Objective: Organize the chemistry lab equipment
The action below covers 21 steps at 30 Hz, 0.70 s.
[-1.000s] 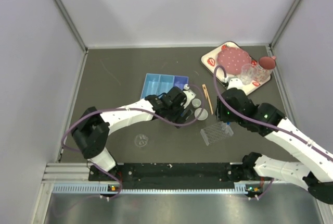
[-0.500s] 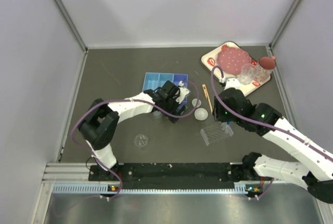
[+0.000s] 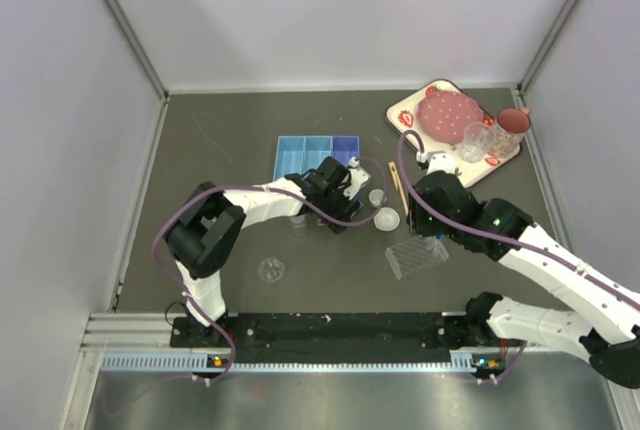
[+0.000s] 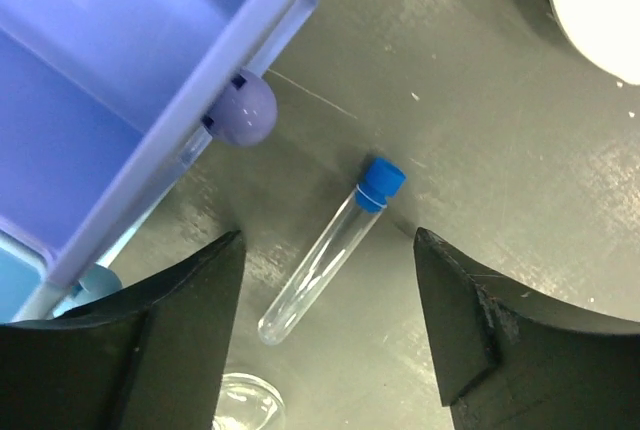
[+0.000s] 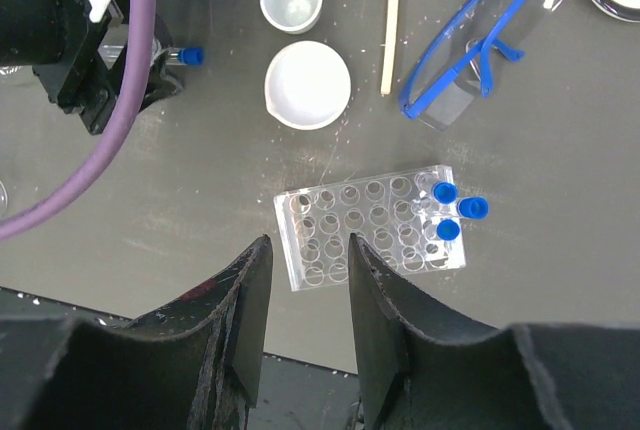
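A clear tube with a blue cap lies flat on the dark table beside the blue tray. My left gripper is open and straddles the tube without touching it. In the top view the left gripper sits just below the blue tray. The clear well rack holds three blue-capped tubes at its right end. My right gripper hovers above the rack's near edge, jaws a little apart and empty. Two white round dishes and the wooden tongs lie beyond the rack.
Blue safety glasses lie right of the tongs. The strawberry-print tray with a pink plate and glasses stands at the back right. A small clear dish sits alone near the front. A lavender knob rests against the blue tray.
My left gripper has come down beside the blue tray's edge, over the loose tube, and its jaws have narrowed a little. The right arm barely shifted.
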### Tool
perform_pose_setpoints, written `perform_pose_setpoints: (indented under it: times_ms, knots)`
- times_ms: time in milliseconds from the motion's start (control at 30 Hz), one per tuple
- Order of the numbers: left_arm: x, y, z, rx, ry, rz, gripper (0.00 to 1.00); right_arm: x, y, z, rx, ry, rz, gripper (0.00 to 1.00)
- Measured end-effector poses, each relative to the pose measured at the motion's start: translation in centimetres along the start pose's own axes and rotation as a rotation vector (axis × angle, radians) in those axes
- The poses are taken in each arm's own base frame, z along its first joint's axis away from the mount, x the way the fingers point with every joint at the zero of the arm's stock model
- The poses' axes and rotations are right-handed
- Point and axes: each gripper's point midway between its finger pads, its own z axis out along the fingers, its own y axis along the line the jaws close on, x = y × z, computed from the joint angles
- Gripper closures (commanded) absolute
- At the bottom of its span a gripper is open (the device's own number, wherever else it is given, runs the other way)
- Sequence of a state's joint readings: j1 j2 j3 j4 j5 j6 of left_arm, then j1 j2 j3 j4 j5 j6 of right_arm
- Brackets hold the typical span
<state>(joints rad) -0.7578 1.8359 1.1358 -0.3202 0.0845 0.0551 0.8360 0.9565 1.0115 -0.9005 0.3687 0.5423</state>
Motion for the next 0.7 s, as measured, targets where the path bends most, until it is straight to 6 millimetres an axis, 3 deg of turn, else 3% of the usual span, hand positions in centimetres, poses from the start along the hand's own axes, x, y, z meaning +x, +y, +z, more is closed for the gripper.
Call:
perform_pose_setpoints:
  times_ms: [100,300,367,400,700]
  knots:
    - [-0.6,0.2,0.3,-0.002,-0.021,-0.007,0.55,0.1,0.0,0.1,0.002,0.003,-0.001,0.63]
    - [-0.7,0.3,0.5,-0.004,-0.029,-0.031,0.72,0.1,0.0,0.1,0.001,0.003,-0.001,0.64]
    - [-0.7,0.3,0.5,-0.004,-0.033,-0.035,0.86,0.1,0.0,0.1,0.001,0.003,-0.001,0.64]
    - [-0.7,0.2,0.5,-0.003,-0.035,-0.04,0.98,0.1,0.0,0.1,0.0,0.003,-0.001,0.64]
    - [0.3,-1.4,-0.2,0.022,-0.03,-0.062,1.0,0.2,0.1,-0.1,-0.013,0.004,0.002,0.64]
